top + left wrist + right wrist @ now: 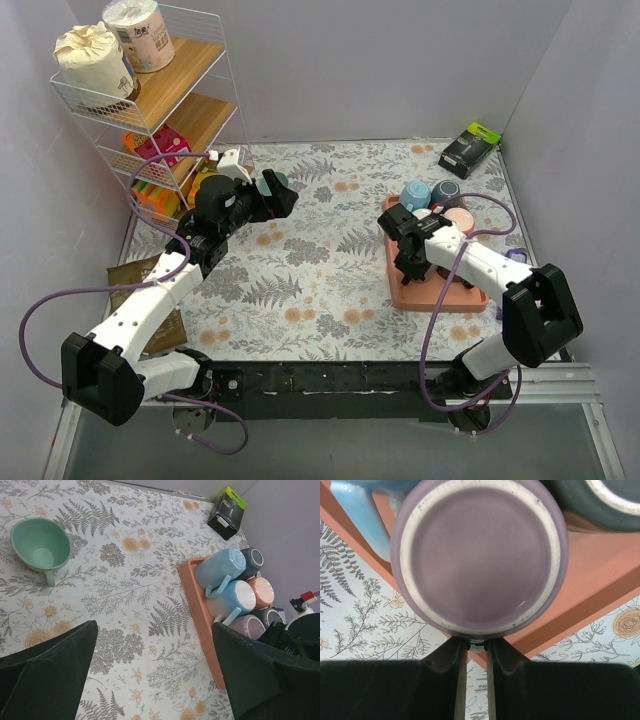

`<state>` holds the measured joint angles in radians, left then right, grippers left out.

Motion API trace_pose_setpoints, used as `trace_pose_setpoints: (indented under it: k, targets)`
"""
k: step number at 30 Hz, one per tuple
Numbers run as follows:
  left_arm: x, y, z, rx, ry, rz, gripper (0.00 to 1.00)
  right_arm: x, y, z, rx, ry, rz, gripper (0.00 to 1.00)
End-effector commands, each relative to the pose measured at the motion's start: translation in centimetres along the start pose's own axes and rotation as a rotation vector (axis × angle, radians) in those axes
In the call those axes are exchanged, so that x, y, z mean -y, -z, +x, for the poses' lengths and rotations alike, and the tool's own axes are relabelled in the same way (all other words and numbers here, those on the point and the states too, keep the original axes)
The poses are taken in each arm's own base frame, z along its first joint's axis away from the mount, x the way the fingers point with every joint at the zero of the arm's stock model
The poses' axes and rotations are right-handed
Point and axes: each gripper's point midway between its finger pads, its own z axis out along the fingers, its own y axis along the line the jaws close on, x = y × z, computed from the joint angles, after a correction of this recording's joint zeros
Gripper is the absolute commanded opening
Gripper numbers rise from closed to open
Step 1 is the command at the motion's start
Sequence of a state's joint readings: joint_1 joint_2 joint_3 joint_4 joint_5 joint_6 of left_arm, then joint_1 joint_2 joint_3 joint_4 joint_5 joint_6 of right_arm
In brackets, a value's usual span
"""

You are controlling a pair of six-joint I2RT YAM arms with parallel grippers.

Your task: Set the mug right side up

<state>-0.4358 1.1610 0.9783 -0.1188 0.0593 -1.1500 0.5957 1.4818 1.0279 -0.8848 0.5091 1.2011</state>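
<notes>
Purple mug [479,555] sits base-up, my right pincer [476,647] nearly together at its edge, whether clamped I cannot tell, so lifting may drop it onto the tray [600,580].

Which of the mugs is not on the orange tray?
The green mug: it stands alone, mouth up, on the floral tablecloth, while all the other mugs are crowded together on the orange tray.

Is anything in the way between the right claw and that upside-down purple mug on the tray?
Nothing visible. The right claw sits right at the purple mug, at its near edge. The light blue mug and the dark mug stand beside it on the tray, not in between.
</notes>
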Motion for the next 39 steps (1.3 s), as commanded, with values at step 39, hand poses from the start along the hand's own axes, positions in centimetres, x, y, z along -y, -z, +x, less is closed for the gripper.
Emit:
trace_pose_setpoints:
  k: [39]
  targets:
    - [20.2, 7.6, -4.3, -0.083, 0.186, 1.012, 0.98, -12.3, 39.8, -13.3, 0.409, -0.011, -1.647, 0.01]
